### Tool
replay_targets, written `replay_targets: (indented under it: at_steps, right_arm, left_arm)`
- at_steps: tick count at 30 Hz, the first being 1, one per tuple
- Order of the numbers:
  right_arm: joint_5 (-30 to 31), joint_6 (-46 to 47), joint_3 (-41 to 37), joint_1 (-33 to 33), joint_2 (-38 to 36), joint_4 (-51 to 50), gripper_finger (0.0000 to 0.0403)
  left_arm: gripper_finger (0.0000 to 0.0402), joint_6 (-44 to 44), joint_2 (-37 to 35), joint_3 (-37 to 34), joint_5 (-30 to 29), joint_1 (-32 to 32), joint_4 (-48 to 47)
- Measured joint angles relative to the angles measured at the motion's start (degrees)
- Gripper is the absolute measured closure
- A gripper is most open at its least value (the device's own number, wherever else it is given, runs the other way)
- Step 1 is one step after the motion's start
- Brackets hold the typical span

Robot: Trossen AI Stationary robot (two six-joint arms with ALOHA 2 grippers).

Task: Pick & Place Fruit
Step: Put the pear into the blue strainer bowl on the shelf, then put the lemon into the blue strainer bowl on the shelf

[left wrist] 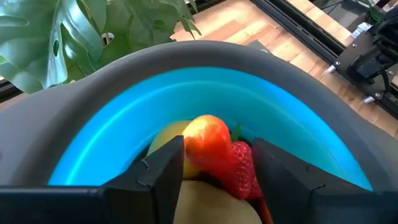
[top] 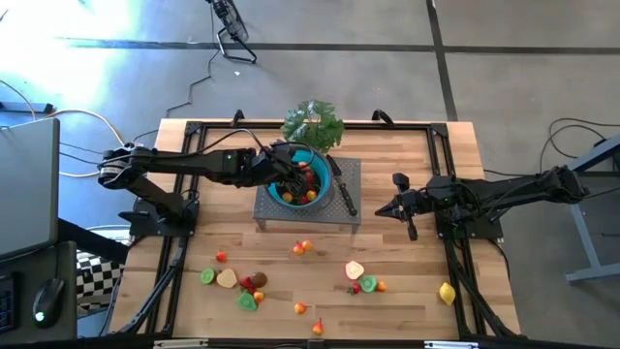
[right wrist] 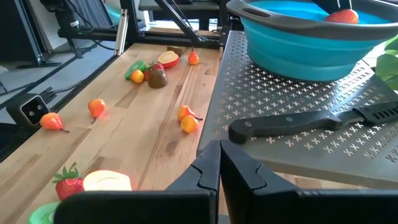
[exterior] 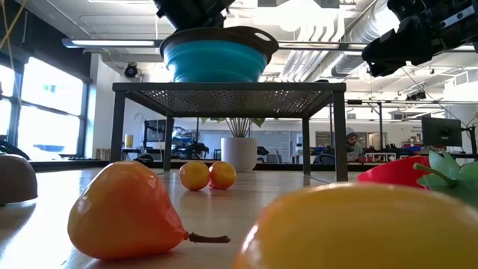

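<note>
1. The left gripper [top: 294,180] is hanging inside the blue bowl [top: 324,184] on the mesh stand [top: 350,215] – its fingers [left wrist: 163,177] are standing apart around a red-orange fruit [left wrist: 207,138], with no squeeze showing.
2. More fruit is sitting in the bowl beneath it – a strawberry [left wrist: 242,169] among it.
3. The right gripper [top: 385,209] is waiting beside the stand, fingers together, holding nothing.
4. Other fruit [top: 303,247] is lying scattered over the table [top: 407,281]; a knife [right wrist: 323,119] is lying on the stand.

Blurred yellow fruit [exterior: 358,228], edge-cropped
</note>
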Motion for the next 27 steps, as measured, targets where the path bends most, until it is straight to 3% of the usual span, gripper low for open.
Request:
replay_targets:
  at_steps: [7, 15, 19, 22, 27]
  right_arm:
    - [0.0, 0.0, 0.0, 0.0, 0.0, 0.0, 0.0400]
    - [0.0, 0.0, 0.0, 0.0, 0.0, 0.0, 0.0400]
    - [0.0, 0.0, 0.0, 0.0, 0.0, 0.0, 0.0400]
    - [0.0, 0.0, 0.0, 0.0, 0.0, 0.0, 0.0400]
    - [-0.2, 0.0, 0.0, 0.0, 0.0, 0.0, 0.0400]
  left_arm:
    - [0.0200, 0.2, -0.3, 0.8, 0.0, 0.0, -1.2]
    - [0.0199, 5.9, -0.6, 13.3, -0.1, 0.0, -9.3]
    - [0.0200, 9.2, -0.6, 14.9, 0.5, 0.0, -9.9]
    - [0.0219, 9.4, -0.5, 14.9, 0.7, 0.0, -10.0]
    - [0.0293, 11.3, -0.6, 14.9, 1.0, 0.0, -9.9]
